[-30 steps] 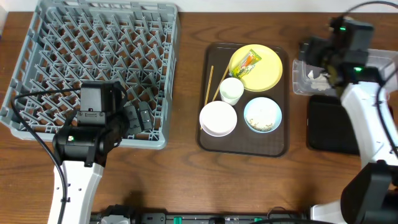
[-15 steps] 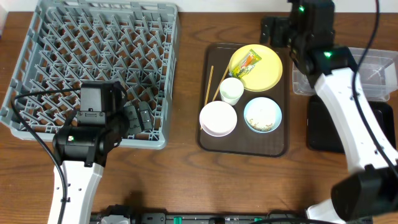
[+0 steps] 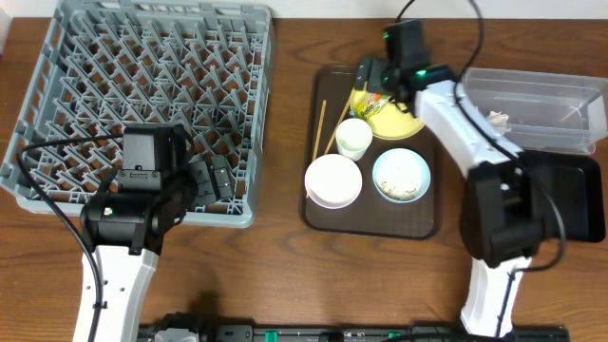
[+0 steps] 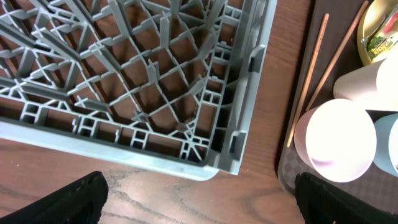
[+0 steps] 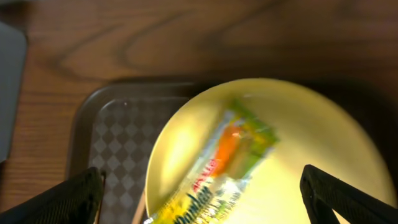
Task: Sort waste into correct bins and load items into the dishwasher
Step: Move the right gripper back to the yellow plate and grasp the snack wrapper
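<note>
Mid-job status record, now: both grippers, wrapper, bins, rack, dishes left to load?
left gripper: open, over dish rack corner
right gripper: open, above snack wrapper on yellow plate
clear tub: crumpled paper inside
black tray: partly hidden by right arm
dish rack: no dishes loaded
serving tray: white bowl, cup, blue bowl with crumbs, chopsticks

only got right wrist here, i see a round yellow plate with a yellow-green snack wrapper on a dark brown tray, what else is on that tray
Observer: A small white cup, a white bowl, a light blue bowl with pale crumbs, and two wooden chopsticks.
Operator: where's a bin for the wrapper
Observer: A clear rectangular plastic tub stands right of the tray, white paper bits inside.
Operator: is the left gripper near me
Observer: No, it hangs open over the grey plastic dish rack, at its corner.
</note>
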